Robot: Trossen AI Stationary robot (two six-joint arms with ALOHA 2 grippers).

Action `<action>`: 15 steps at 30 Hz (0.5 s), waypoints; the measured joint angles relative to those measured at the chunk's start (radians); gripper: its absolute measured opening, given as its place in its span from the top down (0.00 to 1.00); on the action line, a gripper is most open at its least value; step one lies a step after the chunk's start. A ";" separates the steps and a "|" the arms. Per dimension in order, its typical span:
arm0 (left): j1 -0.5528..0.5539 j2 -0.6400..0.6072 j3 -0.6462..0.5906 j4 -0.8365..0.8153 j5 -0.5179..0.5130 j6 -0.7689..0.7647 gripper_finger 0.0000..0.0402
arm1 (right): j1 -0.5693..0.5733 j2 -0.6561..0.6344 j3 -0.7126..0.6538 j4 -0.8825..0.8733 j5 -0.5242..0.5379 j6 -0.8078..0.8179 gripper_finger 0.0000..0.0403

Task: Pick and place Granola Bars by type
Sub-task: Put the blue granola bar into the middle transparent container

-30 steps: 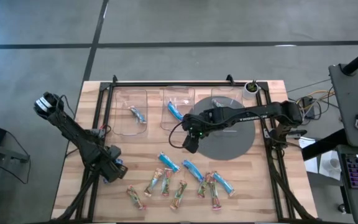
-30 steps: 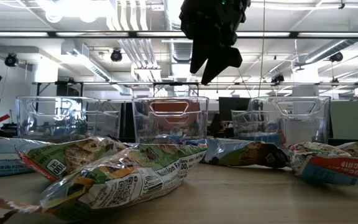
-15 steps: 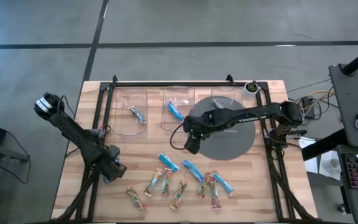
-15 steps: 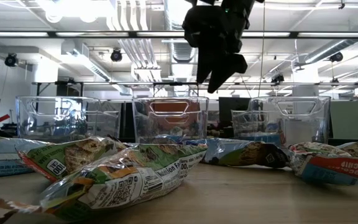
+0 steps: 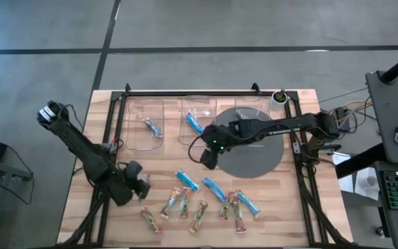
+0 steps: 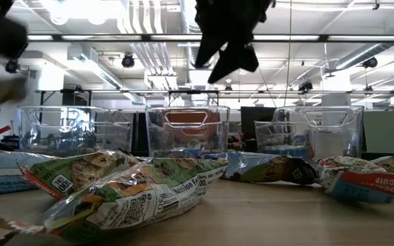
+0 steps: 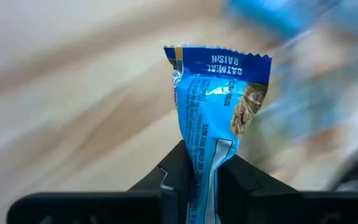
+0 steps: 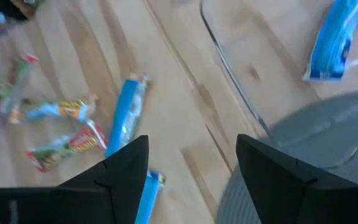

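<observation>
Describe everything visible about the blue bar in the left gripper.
The blue bar is a small wrapped granola bar in a glossy bright blue wrapper with a crimped, serrated end, printed "OATMEAL RAISIN" and showing a picture of an oat bar on one side. It stands roughly upright in the left wrist view, its lower end pinched between the two dark fingers of the shut left gripper. Only the fingers touch it. In the high view, that gripper is over the table's front left area.

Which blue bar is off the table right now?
The Oatmeal Raisin bar clamped upright in the left gripper; the other blue bars lie flat on the table or in bins.
</observation>
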 joint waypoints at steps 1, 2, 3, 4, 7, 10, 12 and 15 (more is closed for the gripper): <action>0.001 -0.019 0.013 -0.007 -0.073 0.014 0.91 | 0.001 -0.009 0.000 0.008 0.008 0.000 0.42; 0.006 -0.038 0.024 -0.010 -0.143 0.033 0.91 | 0.003 -0.020 0.000 0.018 0.023 0.000 0.42; 0.015 -0.060 0.032 -0.005 -0.204 0.055 0.91 | 0.005 -0.032 0.000 0.023 0.037 0.000 0.42; 0.032 -0.081 0.038 -0.006 -0.258 0.077 0.91 | 0.009 -0.043 0.000 0.027 0.061 0.000 0.42; 0.123 -0.138 0.039 -0.001 -0.321 0.174 0.91 | 0.024 -0.086 0.000 0.030 0.135 0.000 0.42; 0.271 -0.172 0.034 0.119 -0.275 0.377 0.91 | 0.041 -0.133 0.001 0.028 0.212 0.015 0.42; 0.393 -0.177 0.035 0.252 -0.193 0.564 0.91 | 0.047 -0.160 0.000 0.026 0.239 0.037 0.42; 0.596 -0.155 0.035 0.421 -0.042 0.796 0.91 | 0.053 -0.188 -0.001 0.012 0.263 0.074 0.42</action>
